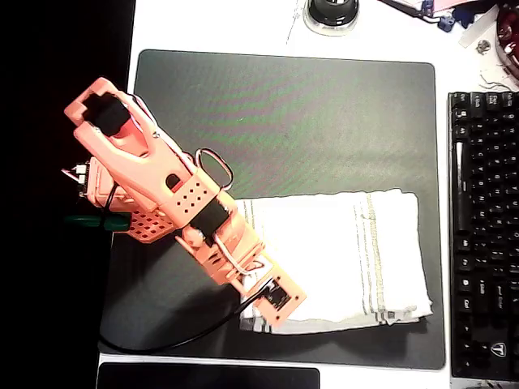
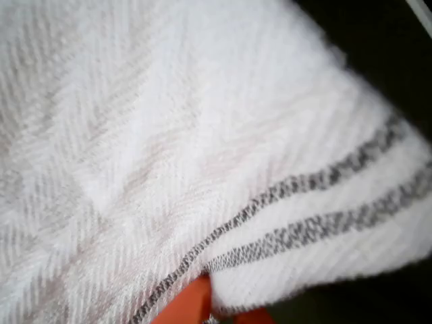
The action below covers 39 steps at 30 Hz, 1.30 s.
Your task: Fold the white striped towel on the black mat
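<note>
The white striped towel point(image 1: 340, 251) lies on the lower right part of the black mat point(image 1: 284, 121), with grey stripe groups near its left and right edges. My orange arm reaches in from the left, and its gripper point(image 1: 266, 312) sits on the towel's near-left corner. In the wrist view the towel point(image 2: 169, 135) is very close, and its striped edge bunches into a fold right at the orange fingertip point(image 2: 192, 304). The gripper point(image 2: 209, 312) looks shut on that edge, though the cloth hides most of the fingers.
A black keyboard point(image 1: 486, 235) runs along the right side, just off the mat. A smaller black pad point(image 1: 207, 377) lies at the bottom edge. A round black object point(image 1: 331, 12) stands at the back, and a black cable point(image 1: 178, 340) trails beneath the arm.
</note>
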Tool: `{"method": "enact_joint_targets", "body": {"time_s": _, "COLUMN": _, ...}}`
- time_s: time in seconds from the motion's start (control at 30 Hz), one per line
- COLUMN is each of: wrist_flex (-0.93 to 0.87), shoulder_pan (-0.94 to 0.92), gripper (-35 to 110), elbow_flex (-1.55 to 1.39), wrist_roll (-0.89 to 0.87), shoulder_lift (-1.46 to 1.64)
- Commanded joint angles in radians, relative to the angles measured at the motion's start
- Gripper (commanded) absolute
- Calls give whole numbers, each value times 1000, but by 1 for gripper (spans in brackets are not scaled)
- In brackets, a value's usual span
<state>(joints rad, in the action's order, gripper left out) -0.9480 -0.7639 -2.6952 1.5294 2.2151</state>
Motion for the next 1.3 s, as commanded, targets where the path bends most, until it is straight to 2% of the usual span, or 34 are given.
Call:
{"method": "enact_joint_targets", "body": {"time_s": 0.0, "wrist_flex": -146, "shoulder_pan": -23, "gripper": 0, "elbow_flex": 80, "wrist_roll": 11, "shoulder_lift": 69}}
{"method": "enact_joint_targets", "body": {"time_s": 0.3, "wrist_flex": -489, "shoulder_pan": 97, "gripper": 0, "elbow_flex": 430, "wrist_roll": -118, "shoulder_lift": 212}}
{"method": "enact_joint_targets", "body": {"time_s": 0.57, "wrist_flex": -477, "shoulder_pan": 267, "gripper": 0, "elbow_flex": 676, "wrist_roll": -267, "shoulder_lift": 81}}
{"method": "enact_joint_targets", "body": {"time_s": 0.93, "wrist_flex": -356, "shoulder_pan": 430, "gripper": 0, "elbow_flex": 1150, "wrist_roll": -479, "shoulder_lift": -474}}
{"method": "enact_joint_targets", "body": {"time_s": 1.13, "wrist_flex": -388, "shoulder_pan": 499, "gripper": 0, "elbow_flex": 1600, "wrist_roll": -578, "shoulder_lift": -861}}
{"method": "enact_joint_targets", "body": {"time_s": 1.27, "wrist_flex": -396, "shoulder_pan": 525, "gripper": 0, "elbow_flex": 1789, "wrist_roll": -618, "shoulder_lift": -1054}}
